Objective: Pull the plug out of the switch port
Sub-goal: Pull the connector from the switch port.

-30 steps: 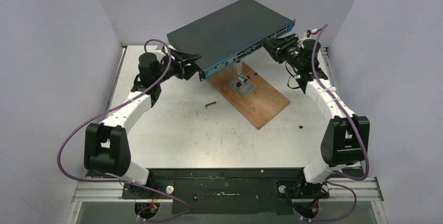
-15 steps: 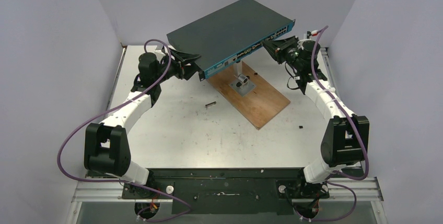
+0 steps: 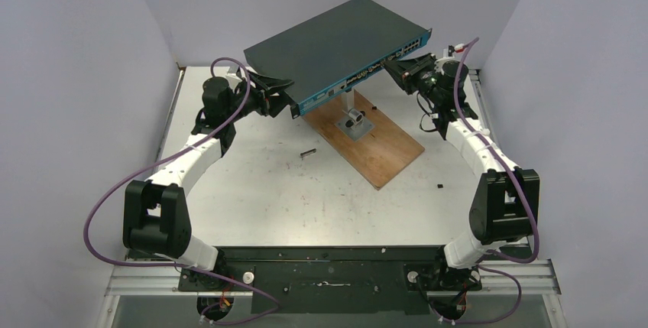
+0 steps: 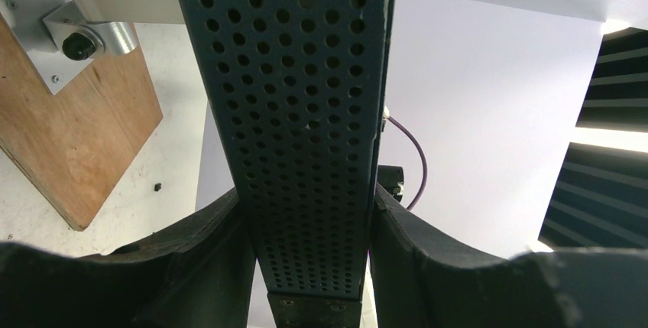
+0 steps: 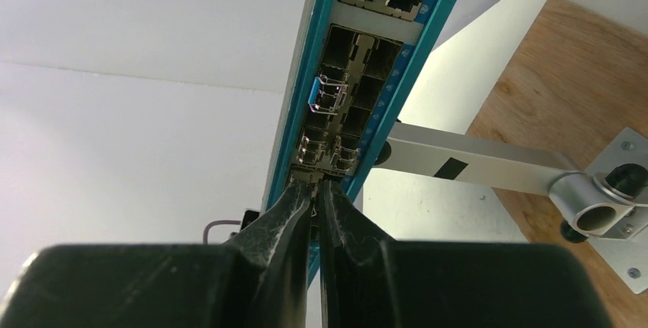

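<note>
Switch (image 3: 336,41) — clamped by the left tool (image 4: 309,213); right tool (image 5: 315,190) pinched narrow at its front sockets (image 5: 359,106) — barely moved.

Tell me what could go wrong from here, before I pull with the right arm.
1. The right gripper seems to pinch only the tip of the plug, so it may slip off when pulled.
2. Another plug sits right beside it, and the gripper could snag it.
3. The switch rests on one thin post, and the left gripper clamps just its other end, so a hard pull may twist it.
</note>
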`<state>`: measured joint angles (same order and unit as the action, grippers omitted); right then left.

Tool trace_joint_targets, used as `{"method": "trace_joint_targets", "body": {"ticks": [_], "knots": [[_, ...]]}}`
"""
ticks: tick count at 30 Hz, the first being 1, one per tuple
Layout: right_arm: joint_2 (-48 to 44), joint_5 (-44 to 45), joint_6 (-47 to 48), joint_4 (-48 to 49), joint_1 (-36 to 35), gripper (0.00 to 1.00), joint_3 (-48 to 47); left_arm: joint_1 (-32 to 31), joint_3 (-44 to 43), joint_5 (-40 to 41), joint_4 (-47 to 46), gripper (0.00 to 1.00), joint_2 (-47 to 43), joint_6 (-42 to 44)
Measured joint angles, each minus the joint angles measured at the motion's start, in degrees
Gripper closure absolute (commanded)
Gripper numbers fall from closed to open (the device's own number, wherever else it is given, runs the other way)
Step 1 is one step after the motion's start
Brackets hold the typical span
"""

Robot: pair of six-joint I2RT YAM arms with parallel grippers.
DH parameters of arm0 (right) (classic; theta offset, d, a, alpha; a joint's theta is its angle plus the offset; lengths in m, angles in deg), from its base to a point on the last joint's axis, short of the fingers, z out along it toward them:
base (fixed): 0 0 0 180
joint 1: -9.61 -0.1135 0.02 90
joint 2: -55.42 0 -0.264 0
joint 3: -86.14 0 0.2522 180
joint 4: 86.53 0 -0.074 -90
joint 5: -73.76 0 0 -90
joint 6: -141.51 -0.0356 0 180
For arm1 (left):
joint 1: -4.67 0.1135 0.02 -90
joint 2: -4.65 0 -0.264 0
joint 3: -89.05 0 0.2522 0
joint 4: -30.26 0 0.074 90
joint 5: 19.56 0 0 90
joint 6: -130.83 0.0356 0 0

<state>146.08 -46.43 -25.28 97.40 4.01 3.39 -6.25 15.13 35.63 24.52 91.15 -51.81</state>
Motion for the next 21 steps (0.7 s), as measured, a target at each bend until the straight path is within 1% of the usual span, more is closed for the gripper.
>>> {"method": "trace_joint_targets", "body": {"ticks": [8, 21], "knots": [[-0.02, -0.28, 5.46, -5.62, 0.02, 0.95, -2.80, 0.00, 0.00, 0.00, 0.00, 1.00, 0.00, 0.00], [-0.35, -0.22, 7.39, -6.23, 0.07, 0.95, -2.82, 0.00, 0.00, -0.07, 0.00, 1.00, -0.02, 0.00]]}}
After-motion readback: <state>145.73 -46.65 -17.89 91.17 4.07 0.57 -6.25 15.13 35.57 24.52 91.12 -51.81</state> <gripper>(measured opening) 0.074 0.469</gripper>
